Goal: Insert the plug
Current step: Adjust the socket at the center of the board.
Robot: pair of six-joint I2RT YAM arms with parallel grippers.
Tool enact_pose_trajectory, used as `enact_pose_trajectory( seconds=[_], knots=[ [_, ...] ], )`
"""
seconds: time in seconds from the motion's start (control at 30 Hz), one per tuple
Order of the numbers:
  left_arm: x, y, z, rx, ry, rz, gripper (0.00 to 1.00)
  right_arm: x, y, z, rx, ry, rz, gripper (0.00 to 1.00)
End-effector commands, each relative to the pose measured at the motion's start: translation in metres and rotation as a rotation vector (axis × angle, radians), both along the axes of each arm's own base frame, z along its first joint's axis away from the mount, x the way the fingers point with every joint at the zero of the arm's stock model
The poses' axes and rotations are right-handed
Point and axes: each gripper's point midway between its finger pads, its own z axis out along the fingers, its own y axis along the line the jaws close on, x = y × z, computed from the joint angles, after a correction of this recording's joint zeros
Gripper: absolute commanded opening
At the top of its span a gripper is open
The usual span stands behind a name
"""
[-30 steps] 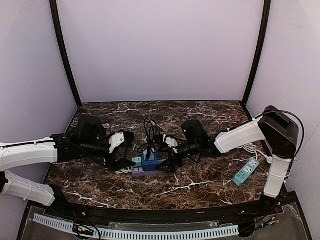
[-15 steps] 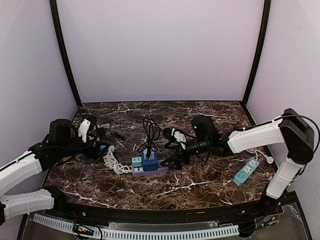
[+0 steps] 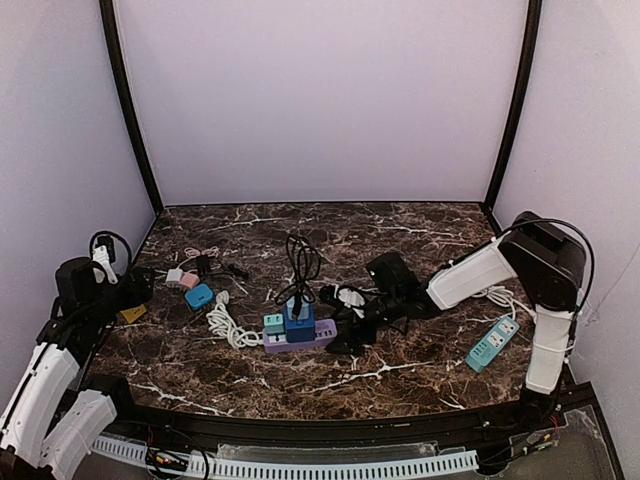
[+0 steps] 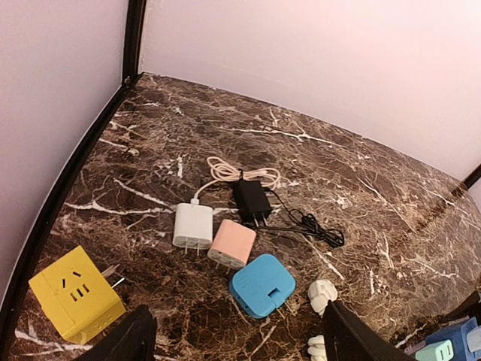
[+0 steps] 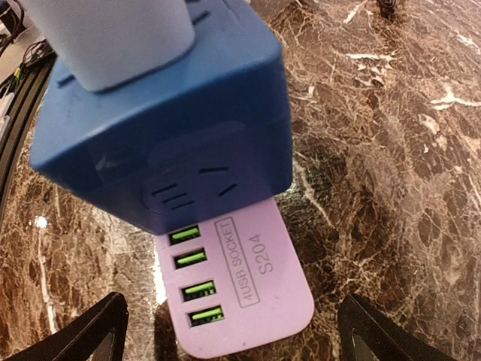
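You see a tabletop (image 5: pixel 421 113) that looks like dark brown stone with white veins, smooth and a bit shiny. The purple socket strip (image 5: pixel 255 301) is smooth, matt plastic. The blue cube (image 5: pixel 173 143) is plastic too, with a soft shine. The yellow cube (image 4: pixel 75 295) looks like matt plastic. The fingers (image 4: pixel 124 342) look black and dull.

This looks like a robotics lab test booth, not anyone's home. Plain pale wall panels (image 3: pixel 320 100) box in a marble-patterned table (image 3: pixel 400 375), with black frame posts (image 3: pixel 128 110) running up at the upper left and upper right. A left arm (image 3: pixel 40 385) and a right arm (image 3: pixel 475 272) are bolted along the bottom edge. A purple power strip (image 3: pixel 322 335), a teal power strip (image 3: pixel 492 343), a white charger (image 4: pixel 193 226) and a pink charger (image 4: pixel 232 244) lie spread out like test pieces.
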Motion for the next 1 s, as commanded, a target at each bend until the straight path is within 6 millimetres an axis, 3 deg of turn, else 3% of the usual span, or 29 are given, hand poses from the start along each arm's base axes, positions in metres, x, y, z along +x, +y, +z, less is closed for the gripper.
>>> enact_pose_trajectory(
  seconds=[0.0,0.27,0.43,0.6,0.8,0.97],
  knots=[
    [0.002,0.008,-0.01,-0.048,0.006,0.031,0.77,0.004,0.011,-0.003,0.037,-0.023,0.054,0.94],
    [0.001,0.01,0.001,-0.063,-0.054,0.018,0.77,0.0,0.014,-0.008,0.096,-0.032,0.062,0.79],
    [0.002,0.016,0.002,-0.056,-0.068,0.038,0.77,-0.009,0.017,-0.015,0.088,-0.052,0.071,0.63],
    [0.001,0.018,0.002,-0.054,-0.072,0.043,0.77,-0.013,0.017,-0.009,0.122,-0.067,0.039,0.49],
    [0.001,0.023,0.003,-0.044,-0.082,0.062,0.76,-0.012,0.008,-0.008,0.133,-0.057,-0.043,0.39],
    [0.0,0.027,0.002,-0.036,-0.076,0.086,0.76,0.002,-0.004,-0.028,0.034,-0.066,-0.142,0.37]
  ],
)
